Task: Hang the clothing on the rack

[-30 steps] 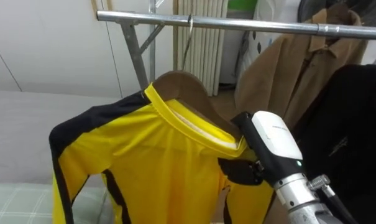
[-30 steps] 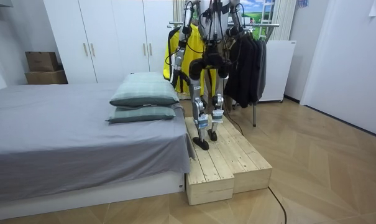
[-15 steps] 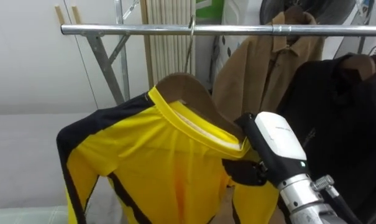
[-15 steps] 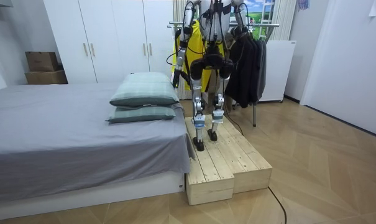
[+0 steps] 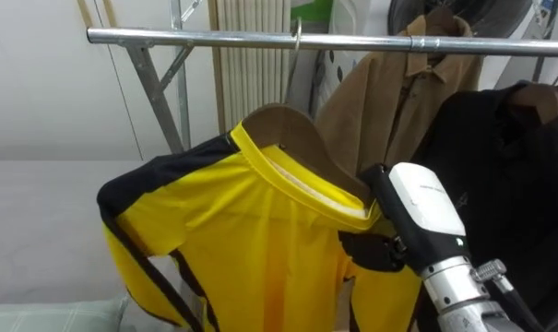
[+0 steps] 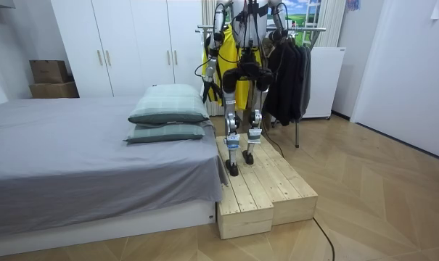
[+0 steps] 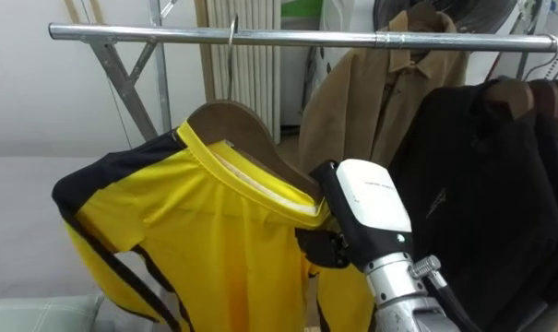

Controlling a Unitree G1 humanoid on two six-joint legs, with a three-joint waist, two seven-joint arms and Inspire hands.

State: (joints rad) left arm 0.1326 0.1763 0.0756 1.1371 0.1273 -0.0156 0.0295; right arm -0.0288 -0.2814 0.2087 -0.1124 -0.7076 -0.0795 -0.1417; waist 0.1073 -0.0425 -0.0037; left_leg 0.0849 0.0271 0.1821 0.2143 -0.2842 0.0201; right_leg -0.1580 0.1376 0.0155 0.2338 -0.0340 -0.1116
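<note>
Yellow shirt (image 5: 251, 240) moved right in front of rail (image 5: 195, 37); right hand (image 5: 375, 251) at its collar (image 5: 302, 191), grip hidden.

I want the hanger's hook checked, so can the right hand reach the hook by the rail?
Probably yes: the right hand sits at the collar of the yellow shirt, and the space up to the hook by the rail looks free.

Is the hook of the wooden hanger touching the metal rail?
Not touching: the left eye view shows the hook in front of the metal rail, not resting on it.
</note>
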